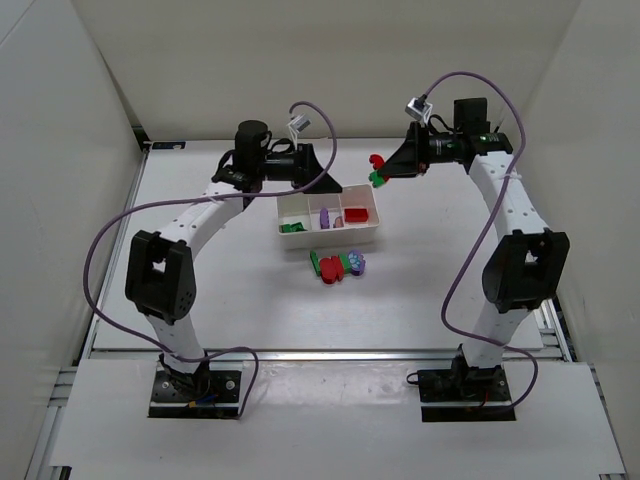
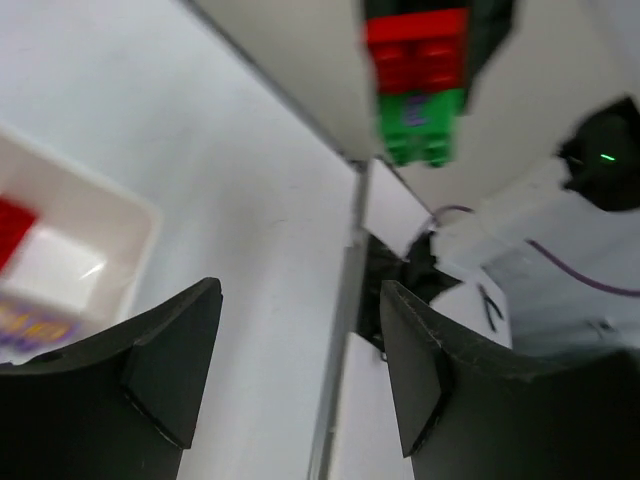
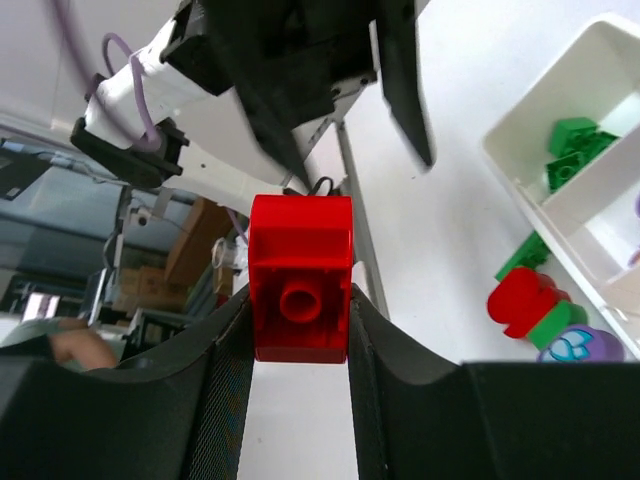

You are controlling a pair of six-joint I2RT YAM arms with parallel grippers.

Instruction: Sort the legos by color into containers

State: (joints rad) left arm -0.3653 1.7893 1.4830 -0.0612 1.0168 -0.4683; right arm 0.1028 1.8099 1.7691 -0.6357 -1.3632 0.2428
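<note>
My right gripper [image 1: 388, 171] hangs in the air behind the tray, shut on a stack of a red lego [image 3: 300, 290] and a green lego [image 2: 420, 125]. The stack [image 1: 377, 170] shows red over green in the left wrist view. My left gripper [image 1: 332, 186] is open and holds nothing, just left of the stack and above the tray's back edge. The white tray [image 1: 368, 238] has three compartments: green legos [image 1: 292, 226] on the left, a purple one [image 1: 326, 216] in the middle, a red one [image 1: 356, 213] on the right.
Several loose legos [image 1: 338, 265] in green, red and purple lie on the table just in front of the tray. White walls enclose the table at the left, right and back. Purple cables loop from both arms.
</note>
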